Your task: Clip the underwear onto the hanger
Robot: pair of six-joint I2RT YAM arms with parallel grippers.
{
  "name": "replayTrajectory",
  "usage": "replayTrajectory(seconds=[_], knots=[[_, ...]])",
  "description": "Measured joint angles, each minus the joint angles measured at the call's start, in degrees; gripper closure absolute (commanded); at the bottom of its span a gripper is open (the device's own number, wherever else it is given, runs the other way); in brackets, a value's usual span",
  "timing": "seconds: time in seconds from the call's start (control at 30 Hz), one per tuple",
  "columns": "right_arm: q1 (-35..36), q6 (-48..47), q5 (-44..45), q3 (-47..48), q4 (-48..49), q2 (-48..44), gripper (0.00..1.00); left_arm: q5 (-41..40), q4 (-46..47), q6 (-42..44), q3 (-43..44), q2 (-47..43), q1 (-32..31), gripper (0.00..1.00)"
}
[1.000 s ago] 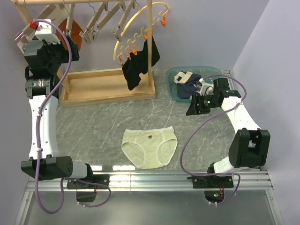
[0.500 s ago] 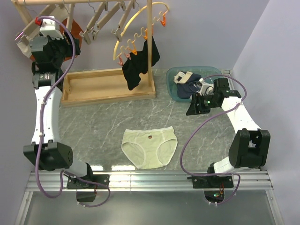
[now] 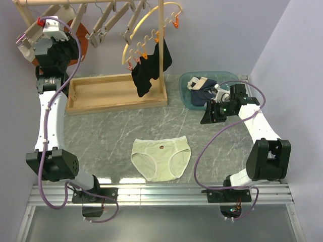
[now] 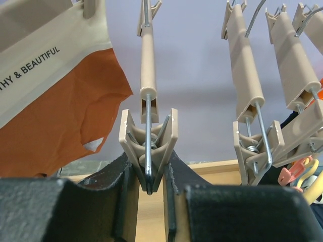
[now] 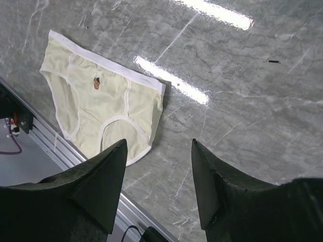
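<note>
High at back-left, left fingers [image 4: 96, 196] pinched clip [image 4: 127, 133] of hanger [image 4: 147, 55]: fetch step. Right fingers [image 5: 96, 186] stood open, empty, over bench [image 3: 101, 131]; underwear [image 3: 161, 157] lay flat. Next called for: unhook hanger, carry down.

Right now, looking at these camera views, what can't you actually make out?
- Left hand, closed on a clip: its own wrist hides it in the top view.
- Hanger: hook cut off by the left wrist view's top edge.
- Orange briefs: lettering cut off by that view's left edge.
- Basin: clothes partly hidden by the right arm, top view.
</note>
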Motion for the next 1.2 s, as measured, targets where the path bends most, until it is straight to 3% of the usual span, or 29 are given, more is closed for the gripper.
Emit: replayTrajectory(seconds=[0.77,1.2], knots=[[0.0,-0.07,-0.42,-0.5,0.07,0.0,0.4,0.63,4.02,3.39,-1.62,-7.32,0.92,1.0],[0.0,-1.22,-0.37,0.02,-0.59,0.39,0.39,1.6,-3.43,2.99,-28.5,-25.94,5.68,1.0]])
